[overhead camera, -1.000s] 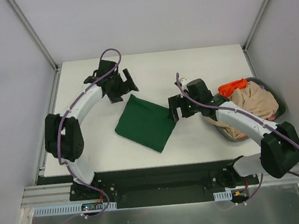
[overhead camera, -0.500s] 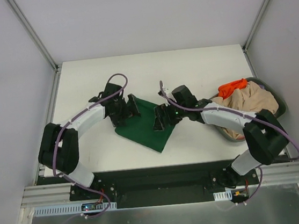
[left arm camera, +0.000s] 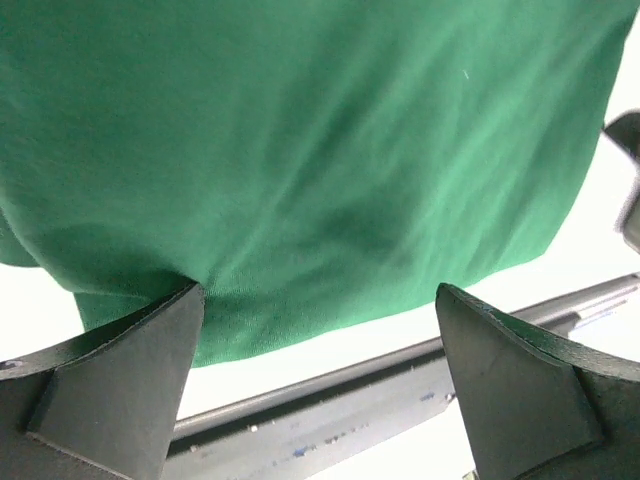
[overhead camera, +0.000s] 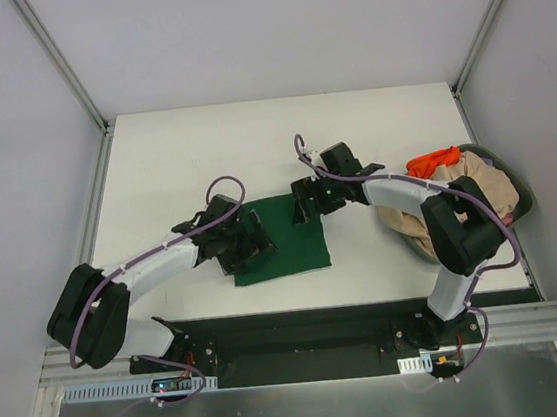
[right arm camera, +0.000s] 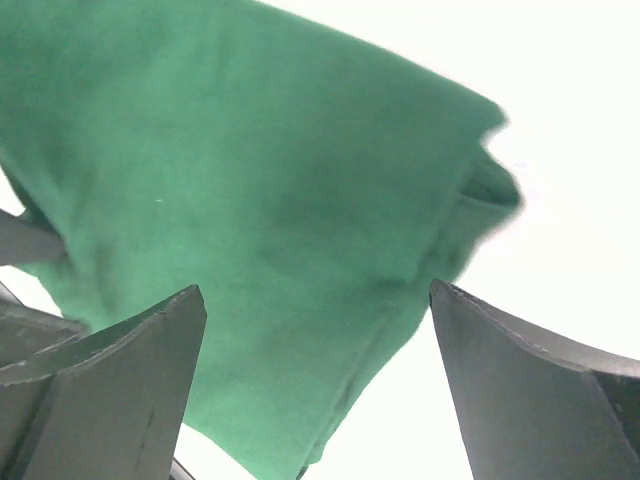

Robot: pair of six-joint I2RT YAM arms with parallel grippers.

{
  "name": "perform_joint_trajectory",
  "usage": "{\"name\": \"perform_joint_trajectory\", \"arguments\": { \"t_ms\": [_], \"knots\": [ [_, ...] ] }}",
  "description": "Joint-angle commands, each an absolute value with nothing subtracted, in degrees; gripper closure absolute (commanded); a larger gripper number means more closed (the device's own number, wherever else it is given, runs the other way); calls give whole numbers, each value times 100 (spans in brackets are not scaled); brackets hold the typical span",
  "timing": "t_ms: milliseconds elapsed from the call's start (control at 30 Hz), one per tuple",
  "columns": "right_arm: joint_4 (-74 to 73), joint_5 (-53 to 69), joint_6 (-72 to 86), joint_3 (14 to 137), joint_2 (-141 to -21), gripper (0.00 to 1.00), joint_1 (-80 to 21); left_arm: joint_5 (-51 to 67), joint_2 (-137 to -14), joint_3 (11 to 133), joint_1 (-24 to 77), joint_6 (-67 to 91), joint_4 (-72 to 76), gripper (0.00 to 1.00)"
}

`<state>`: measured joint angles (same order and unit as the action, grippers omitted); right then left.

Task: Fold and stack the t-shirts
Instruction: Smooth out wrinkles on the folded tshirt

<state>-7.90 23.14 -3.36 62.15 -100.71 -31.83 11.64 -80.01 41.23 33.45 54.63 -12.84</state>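
The dark green t-shirt (overhead camera: 297, 242) lies folded in a flat rectangle near the table's front edge, its sides square to that edge. My left gripper (overhead camera: 249, 240) is open, low over its left side; the green cloth (left arm camera: 300, 150) fills that wrist view beyond the fingertips (left arm camera: 180, 310). My right gripper (overhead camera: 308, 201) is open over the shirt's far edge, where a folded corner (right arm camera: 480, 190) shows. The beige t-shirt (overhead camera: 472, 186) and orange t-shirt (overhead camera: 432, 162) are bunched in the basket. The pink one is mostly hidden.
The dark round basket (overhead camera: 520, 191) stands at the table's right edge. The table's metal front rail (left arm camera: 400, 370) runs just beyond the shirt's near edge. White walls close in the left, back and right sides.
The green shirt has been turned from a diamond lie to square with the table and slid toward the front edge. Both grippers have come in onto it, the left arm swinging nearer.
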Motion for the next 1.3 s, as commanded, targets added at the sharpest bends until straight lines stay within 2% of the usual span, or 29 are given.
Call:
{"name": "perform_joint_trajectory", "arguments": {
  "t_ms": [0,233,367,500,700,1000,1133,1267],
  "knots": [
    [-1414,1829,-992,6512,-9362,4,-3111,643,-7138,3929,3568,5916,-1467,1],
    [-1004,2854,-449,5574,-8026,4,-3164,-236,-6907,4701,3446,5169,-1898,1],
    [-616,3708,-150,5133,-7708,4,-3418,-167,-7548,5176,2981,4765,-1898,1],
    [-440,3841,-97,4992,-7856,4,-3814,-211,-8374,5720,2716,4474,-1890,1],
    [-466,3375,-18,4869,-8533,4,-3832,-79,-9421,6126,2540,4342,-1863,1],
    [-475,2602,132,4658,-9290,4,-3762,-132,-10019,6205,2487,4105,-1784,1],
    [-589,2444,44,4685,-9027,4,-3735,-140,-9713,6223,2575,3965,-1784,1],
    [-685,2110,-132,4623,-8273,4,-3735,-220,-8958,6162,2733,3622,-1793,1]
  ]
}}
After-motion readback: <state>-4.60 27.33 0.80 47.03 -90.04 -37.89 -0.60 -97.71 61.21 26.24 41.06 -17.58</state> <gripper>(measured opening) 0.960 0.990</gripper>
